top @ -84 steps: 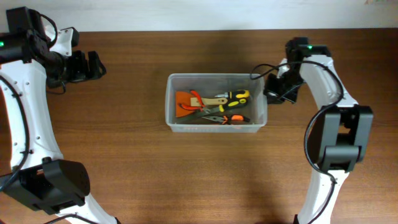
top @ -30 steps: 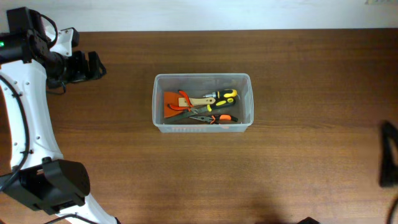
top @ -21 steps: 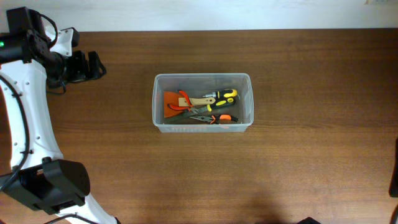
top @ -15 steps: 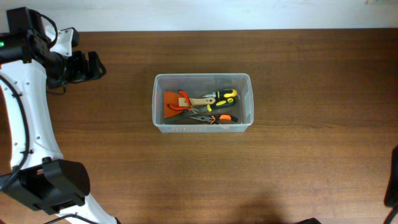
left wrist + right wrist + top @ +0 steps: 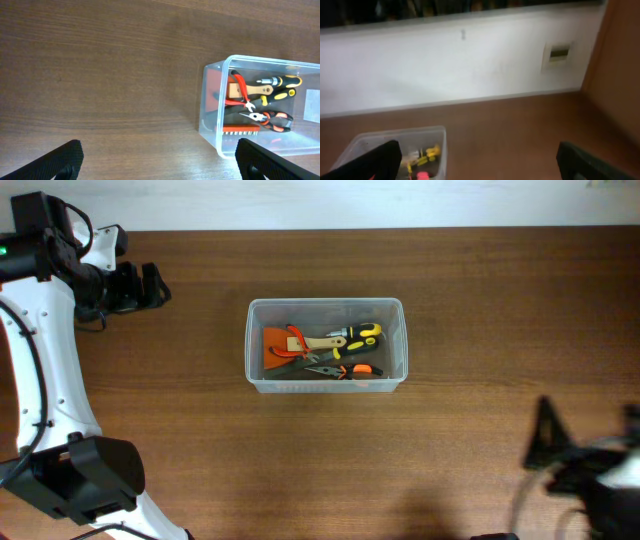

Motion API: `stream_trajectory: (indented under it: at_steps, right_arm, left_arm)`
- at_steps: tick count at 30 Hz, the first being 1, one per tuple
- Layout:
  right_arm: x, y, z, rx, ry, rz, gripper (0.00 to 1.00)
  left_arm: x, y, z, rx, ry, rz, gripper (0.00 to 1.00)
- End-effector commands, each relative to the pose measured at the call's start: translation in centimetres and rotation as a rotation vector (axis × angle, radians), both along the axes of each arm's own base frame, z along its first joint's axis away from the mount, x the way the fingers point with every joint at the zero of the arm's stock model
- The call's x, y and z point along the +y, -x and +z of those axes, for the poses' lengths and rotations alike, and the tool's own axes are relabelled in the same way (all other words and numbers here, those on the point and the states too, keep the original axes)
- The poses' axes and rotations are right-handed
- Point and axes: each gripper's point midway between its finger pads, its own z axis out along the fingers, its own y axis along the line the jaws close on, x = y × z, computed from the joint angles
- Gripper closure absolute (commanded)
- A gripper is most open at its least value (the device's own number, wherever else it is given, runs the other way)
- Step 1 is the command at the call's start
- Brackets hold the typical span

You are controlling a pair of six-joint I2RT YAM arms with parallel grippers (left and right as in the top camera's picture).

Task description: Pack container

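The clear plastic container [image 5: 325, 302] stands in the middle of the table and holds an orange scraper [image 5: 278, 342], a yellow-and-black screwdriver [image 5: 362, 335] and orange-handled pliers [image 5: 345, 370]. My left gripper [image 5: 152, 285] hovers far to the container's left, open and empty. In the left wrist view the left gripper [image 5: 160, 165] frames bare table, with the container [image 5: 210, 125] ahead on the right. My right arm [image 5: 600, 470] is a blur at the lower right. In the right wrist view the right gripper [image 5: 480, 167] is open and empty, and the container [image 5: 395, 136] lies far off at lower left.
The brown wooden table [image 5: 480, 300] runs to a white wall [image 5: 470, 65] along its far edge. The left arm's white links [image 5: 45, 360] stand along the left side, with its base [image 5: 85, 480] at the lower left.
The container slid a little to the left. My right arm left the container's right side, swung out of view, and now shows blurred at the lower right. The left arm has not moved.
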Motion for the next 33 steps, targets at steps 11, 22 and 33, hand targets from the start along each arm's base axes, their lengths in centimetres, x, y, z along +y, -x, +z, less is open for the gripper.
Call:
stream_trajectory:
  at_steps: [11, 22, 33]
  right_arm:
    - [-1.4, -5.2, -18.5, 0.045, -0.001, -0.073, 0.01]
    - [-1.7, -5.5, -24.6, -0.008, 0.002, -0.089, 0.01]
    - [-2.7, -5.4, -25.6, 0.014, 0.016, -0.144, 0.01]
  left_arm:
    - [0.1, 0.0, -0.5, 0.015, 0.011, 0.010, 0.01]
    - [0.0, 0.0, -0.5, 0.015, 0.011, 0.009, 0.01]
    - [0.1, 0.0, -0.5, 0.015, 0.011, 0.009, 0.01]
